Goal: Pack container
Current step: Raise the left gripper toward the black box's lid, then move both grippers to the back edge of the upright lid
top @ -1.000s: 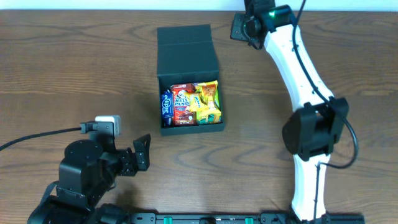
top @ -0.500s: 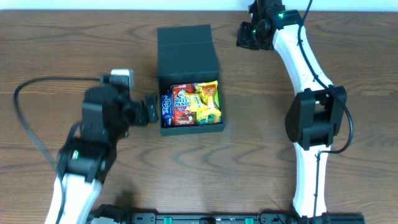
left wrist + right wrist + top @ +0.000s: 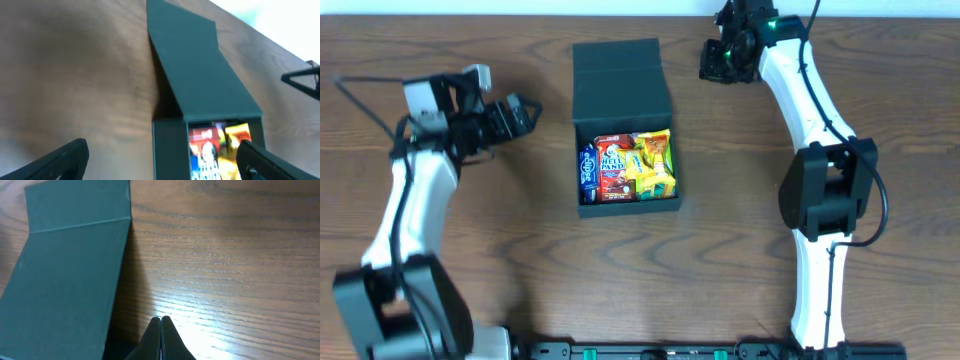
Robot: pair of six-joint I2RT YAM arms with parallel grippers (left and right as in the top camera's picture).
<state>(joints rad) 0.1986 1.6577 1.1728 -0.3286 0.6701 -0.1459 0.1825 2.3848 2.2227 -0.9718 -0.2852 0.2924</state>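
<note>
Box (image 3: 630, 209): dark, square, plain, on the wood tabletop (image 3: 510, 260). It is open. The hinged lid (image 3: 618, 75) is folded back past the far edge of the box, with one crease across it near its free end. In the left wrist view it appears to lean back at a slant.

Contents: snack packets packed close, touching one another. A blue packet (image 3: 587, 170) stands on edge against the left wall of the box. A red packet (image 3: 614, 165) is beside it, and yellow packets (image 3: 656, 165) are toward the right wall.

Left fingers (image 3: 65, 159): spread wide, nothing between them. They are left of the box, level with the lid, well apart from it and pointing toward it. The left wrist view frames box and lid between the two tips.

Right fingers (image 3: 154, 341): pressed together, holding nothing. They are right of the box, near the lid's far end. The tips are over bare wood just beside the right edge of the lid. Whether they touch the tabletop cannot be told.
</note>
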